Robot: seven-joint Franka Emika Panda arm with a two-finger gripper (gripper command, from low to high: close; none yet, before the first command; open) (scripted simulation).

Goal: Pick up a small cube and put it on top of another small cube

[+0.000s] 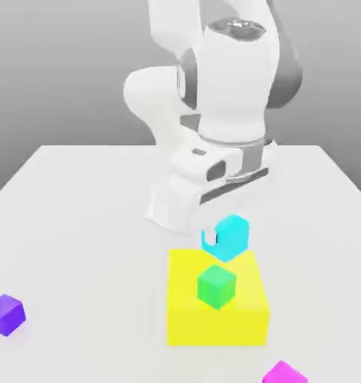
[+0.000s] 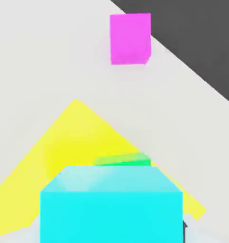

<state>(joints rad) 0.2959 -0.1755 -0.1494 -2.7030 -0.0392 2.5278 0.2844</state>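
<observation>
The small cyan cube hangs in the air just behind and above the green cube, with my gripper shut on it. In the hand view the cyan cube sits close under the camera. The small green cube rests on top of the big flat yellow block. From the hand camera only a thin strip of the green cube peeks out past the cyan cube's far edge, with the yellow block spreading beneath both.
A purple cube lies on the white table at the exterior view's left. A magenta cube sits near the table's front edge, beyond the yellow block as the hand camera looks.
</observation>
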